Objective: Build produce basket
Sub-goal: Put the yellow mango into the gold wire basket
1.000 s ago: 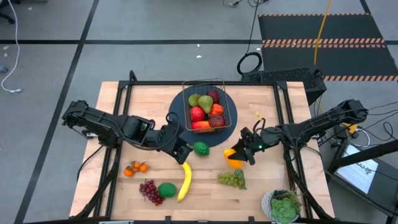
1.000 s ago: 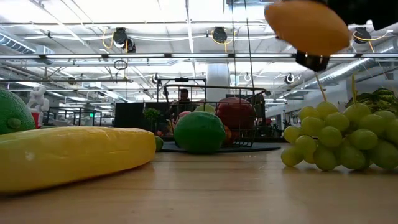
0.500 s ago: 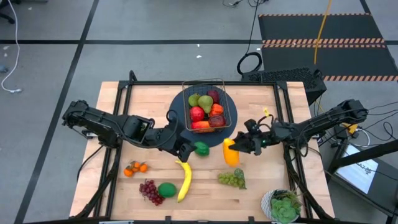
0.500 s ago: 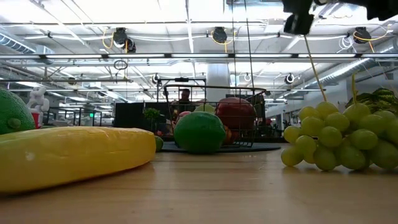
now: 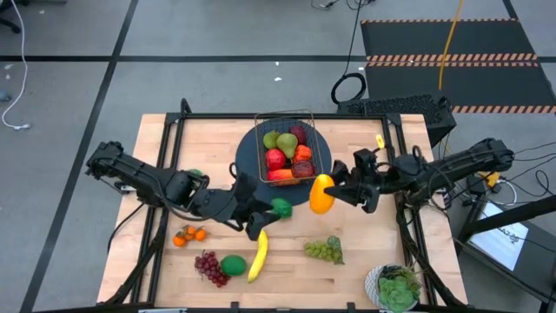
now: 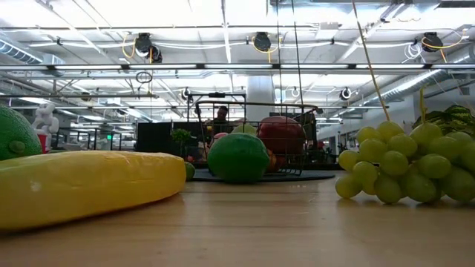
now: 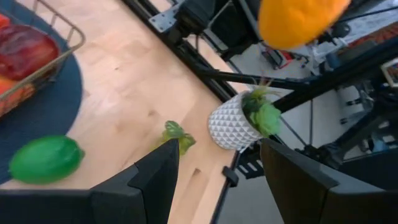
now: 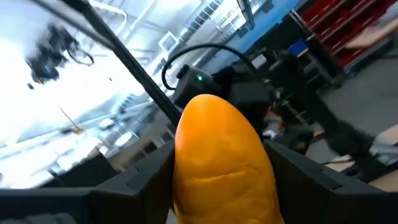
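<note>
The wire basket (image 5: 291, 155) stands on a round dark-blue mat and holds apples, a pear and other fruit. My right gripper (image 5: 337, 190) is shut on an orange-yellow mango (image 5: 321, 194), in the air just right of the mat's near edge. My left gripper (image 5: 261, 216) is open and high over the table beside a lime (image 5: 281, 207). In the left wrist view the lime (image 7: 46, 158) lies ahead of my left gripper (image 7: 217, 186). The banana (image 5: 258, 254), oranges (image 5: 188, 235), purple grapes (image 5: 208, 268), a second lime (image 5: 233, 265) and green grapes (image 5: 324, 250) lie on the table. My right gripper pinches the mango between its two fingers, at the mango's right end (image 5: 330, 193). The fingers come roughly level from the table's right. The mango (image 8: 217, 168) sticks out past the fingers toward the table's left and is lifted clear of the table.
A leafy plant in a white pot (image 5: 395, 287) stands at the table's near right corner. The mat (image 5: 248, 165) reaches out around the basket. Bare wood lies left of the mat and between mat and green grapes.
My right gripper has carried the mango up off the table level and toward the far edge, closer to the basket; the mango has left the low view's top. The lime and the other fruit have stayed in place.
</note>
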You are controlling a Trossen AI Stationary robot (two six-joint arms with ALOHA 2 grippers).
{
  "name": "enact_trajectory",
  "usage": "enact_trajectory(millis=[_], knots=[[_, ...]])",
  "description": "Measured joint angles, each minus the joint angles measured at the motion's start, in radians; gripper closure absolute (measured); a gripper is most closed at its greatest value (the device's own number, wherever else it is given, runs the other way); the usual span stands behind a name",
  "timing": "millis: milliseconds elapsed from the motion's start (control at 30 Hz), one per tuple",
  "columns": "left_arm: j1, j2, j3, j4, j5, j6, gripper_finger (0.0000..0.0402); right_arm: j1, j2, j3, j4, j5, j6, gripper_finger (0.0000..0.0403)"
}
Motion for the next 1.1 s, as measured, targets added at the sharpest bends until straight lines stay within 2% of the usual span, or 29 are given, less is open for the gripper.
enact_trajectory(millis=[200, 433, 633, 800, 900, 1100], knots=[[-0.029, 0.000, 0.000, 0.043, 0.014, 0.038, 0.0174, 0.000, 0.000, 0.165, -0.231, 0.000, -0.223, 0.0184], [-0.055, -0.025, 0.000, 0.049, 0.022, 0.111, 0.0174, 0.000, 0.000, 0.204, -0.260, 0.000, -0.623, 0.0181], [-0.056, -0.069, 0.000, 0.048, 0.021, 0.163, 0.0174, 0.000, 0.006, 0.190, -0.263, 0.000, -0.850, 0.0182], [-0.056, -0.108, 0.000, 0.044, 0.021, 0.250, 0.0174, 0.000, 0.006, 0.157, -0.261, 0.029, -0.882, 0.0182], [-0.056, -0.133, 0.000, 0.038, 0.020, 0.317, 0.0174, 0.000, 0.007, 0.143, -0.257, 0.032, -0.840, 0.0183], [-0.058, -0.154, 0.000, 0.014, 0.002, 0.380, 0.0174, 0.006, 0.010, 0.142, -0.241, 0.107, -0.694, 0.0182]])
